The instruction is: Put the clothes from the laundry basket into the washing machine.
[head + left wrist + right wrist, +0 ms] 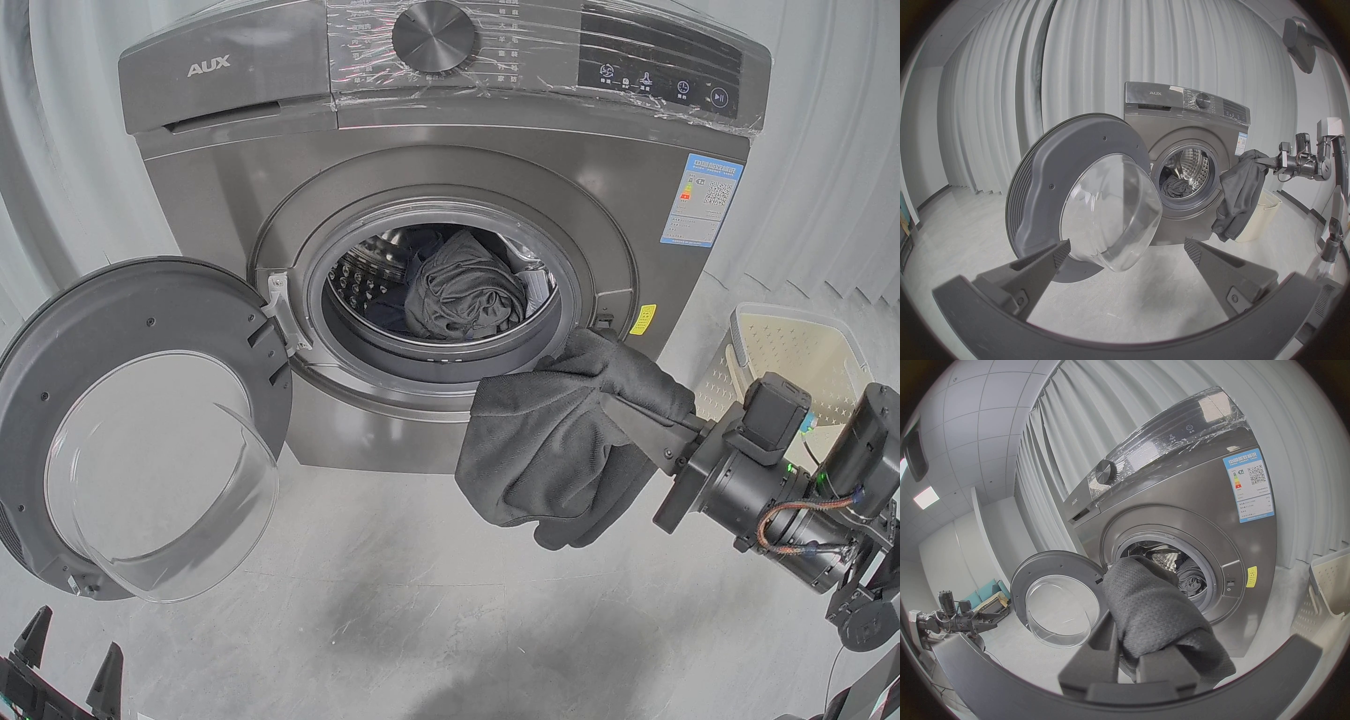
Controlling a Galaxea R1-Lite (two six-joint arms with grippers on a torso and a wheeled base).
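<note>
low to the left of the washing machine (pixel 216 187), before its open door (pixel 122 309), the left gripper (pixel 80 630) hangs empty, fingers spread. dark clothes (pixel 464 291) lie in the machine's drum. at the lower right rim of its opening the right gripper (pixel 630 414) is clamped on a grey garment (pixel 553 441). right of the machine stands the laundry basket (pixel 797 347).

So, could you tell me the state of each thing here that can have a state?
washing machine door: swung fully open.
drum: holds dark clothes.
dark garment: gripped, hanging before the opening, not yet inside.
right gripper: shut on the dark garment.
left gripper: open, empty.
laundry basket: upright on the floor; no clothes seen in its visible part.
</note>
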